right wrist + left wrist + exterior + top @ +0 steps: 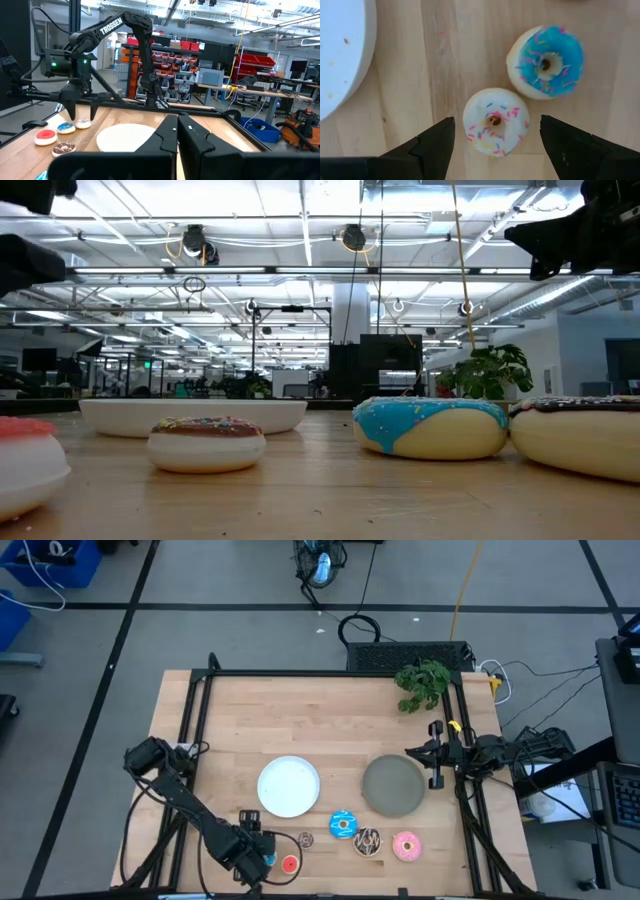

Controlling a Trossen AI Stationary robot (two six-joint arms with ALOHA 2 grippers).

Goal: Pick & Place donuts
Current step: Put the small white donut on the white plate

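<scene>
My left gripper (497, 120) is open near the table's near edge (256, 854), pointing down. Its fingers stand on either side of the small white-pink donut (495, 121) without touching it. The small blue donut (546, 61) lies flat just to the right of it. On the table also lie the small red donut (290, 863), the small brown donut (305, 839), the large blue donut (343, 825), the chocolate sprinkled donut (367, 841) and the pink donut (406, 846). My right gripper (177, 131) is shut and waits at the table's right edge (436, 756).
A white plate (289, 786) lies on the table just beyond the left gripper, and a grey plate (393, 786) lies to its right. A green plant (424, 683) sits at the far right corner. Black frame rails run along the table's edges.
</scene>
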